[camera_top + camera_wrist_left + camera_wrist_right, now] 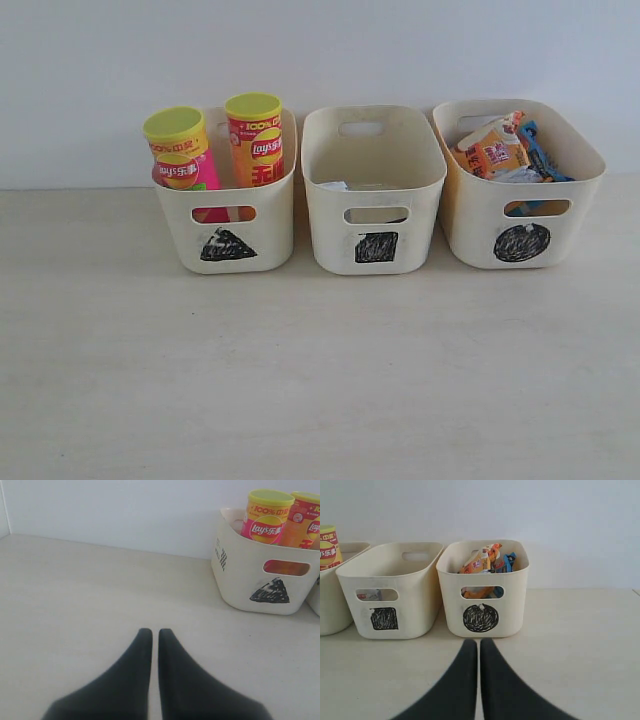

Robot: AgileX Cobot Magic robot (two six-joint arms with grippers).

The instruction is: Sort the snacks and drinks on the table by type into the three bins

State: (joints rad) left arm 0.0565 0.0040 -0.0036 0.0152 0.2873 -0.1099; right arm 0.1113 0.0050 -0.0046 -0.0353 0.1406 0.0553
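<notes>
While both arms stay out of the exterior view, each wrist camera shows its own pincer. The left pincer [151,632] has its two dark fingers drawn almost together, only a thin slit between them, and it has hold of nothing; pale bare desk [320,380] lies beneath it, and the triangle bin [225,215] stands well apart from its tips.

That triangle bin is the leftmost of three cream tubs lined up against the white wall. It holds both chip cans upright. The pink can [183,150] stands on the left and the yellow can [255,140] just beside it on the right, both rising above the rim with yellow lids.

Next along, in the middle, sits the square bin [373,190], close beside its neighbours. It looks mostly hollow from above. A blue-and-white carton [370,595] lies low inside, seen only in part through the handle cutout. I cannot make out a second carton for certain.

On the right stands the circle bin [520,190]. The orange bag [495,150] pokes above its rim, and the blue bag [540,150] is tucked against it on the right side.

The right pincer [478,642] points at the circle bin from well back, fingers fully shut and gripping nothing.
</notes>
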